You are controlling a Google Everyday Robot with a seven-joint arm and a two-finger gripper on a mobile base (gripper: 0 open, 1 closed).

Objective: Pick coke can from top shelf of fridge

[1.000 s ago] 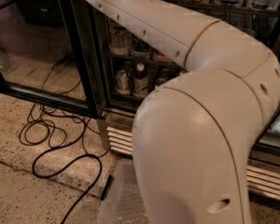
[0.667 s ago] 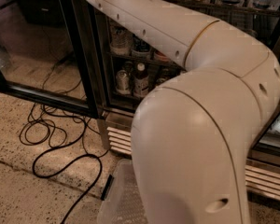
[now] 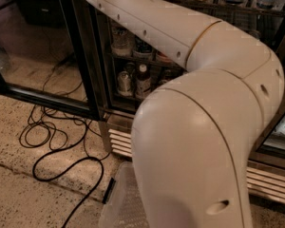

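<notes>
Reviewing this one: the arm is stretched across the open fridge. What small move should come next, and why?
Probably a short reach upward into the fridge. The arm leaves the frame at the top left, so the gripper is out of view. Cans, tubs and a bottle show on the racks here, with no coke can among them, so the target likely sits higher.

Speckled tan floor (image 3: 19, 194) strewn with looping black cables (image 3: 102, 172) in dim warm light.
</notes>
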